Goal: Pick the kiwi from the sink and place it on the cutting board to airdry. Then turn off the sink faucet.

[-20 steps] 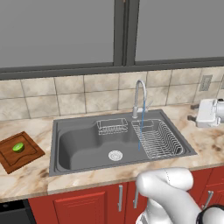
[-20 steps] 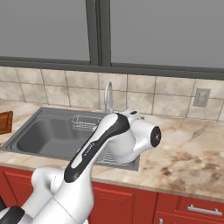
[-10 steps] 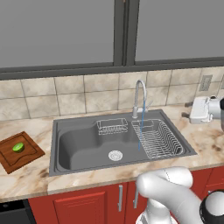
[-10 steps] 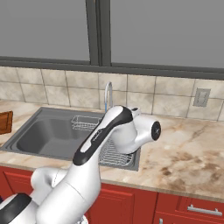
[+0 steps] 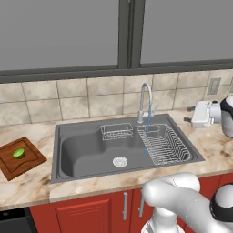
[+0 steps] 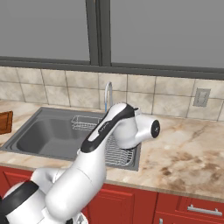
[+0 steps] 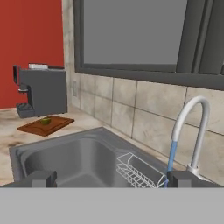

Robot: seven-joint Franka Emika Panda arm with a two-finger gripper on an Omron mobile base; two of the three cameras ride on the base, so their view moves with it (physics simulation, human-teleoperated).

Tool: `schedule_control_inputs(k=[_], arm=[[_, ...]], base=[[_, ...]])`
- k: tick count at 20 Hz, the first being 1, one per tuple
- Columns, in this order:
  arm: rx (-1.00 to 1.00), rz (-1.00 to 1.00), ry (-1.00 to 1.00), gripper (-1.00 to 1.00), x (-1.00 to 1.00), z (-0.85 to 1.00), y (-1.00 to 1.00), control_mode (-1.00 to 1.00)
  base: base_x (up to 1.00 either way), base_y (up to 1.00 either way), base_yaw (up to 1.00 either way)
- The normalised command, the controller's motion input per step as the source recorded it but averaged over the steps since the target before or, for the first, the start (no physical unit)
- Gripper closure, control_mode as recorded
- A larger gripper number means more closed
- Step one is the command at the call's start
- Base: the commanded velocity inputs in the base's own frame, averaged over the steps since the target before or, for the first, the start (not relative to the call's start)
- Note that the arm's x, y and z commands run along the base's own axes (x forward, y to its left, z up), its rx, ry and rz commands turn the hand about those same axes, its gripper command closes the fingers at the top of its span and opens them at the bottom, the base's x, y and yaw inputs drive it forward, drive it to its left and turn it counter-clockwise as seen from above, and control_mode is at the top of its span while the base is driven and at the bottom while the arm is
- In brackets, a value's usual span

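My gripper (image 7: 111, 178) has its tips wide apart, nothing btwn them. Below: dark metal sink (image 5: 86, 150) w/ wire racks. Arched silver faucet (image 5: 144, 101) runs a blue stream. Kiwi (image 5: 19, 153) sits on grainy wooden board (image 5: 27, 164), prob. centred.

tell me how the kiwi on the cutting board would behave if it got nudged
The kiwi looks small and rounded, so a nudge would probably set it rolling rather than sliding. It sits well inside the cutting board, whose dark shallow groove may stop a slow roll. It is tiny beside the board, so it is likely light and easily shifted.
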Motion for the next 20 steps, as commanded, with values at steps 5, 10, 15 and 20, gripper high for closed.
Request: schedule_control_inputs(k=[5,10,15,20], arm=[[0.00,0.00,0.00,-1.00,0.28,-0.13,0.00,-1.00],[0.00,0.00,0.00,-1.00,0.17,-0.06,-0.01,-1.00],[0.00,0.00,0.00,-1.00,0.17,-0.09,0.00,-1.00],[0.00,-0.03,0.00,-1.00,0.14,-0.10,0.00,-1.00]], base=[[0.00,0.00,0.00],[0.00,0.00,0.00],[0.00,0.00,0.00],[0.00,0.00,0.00]])
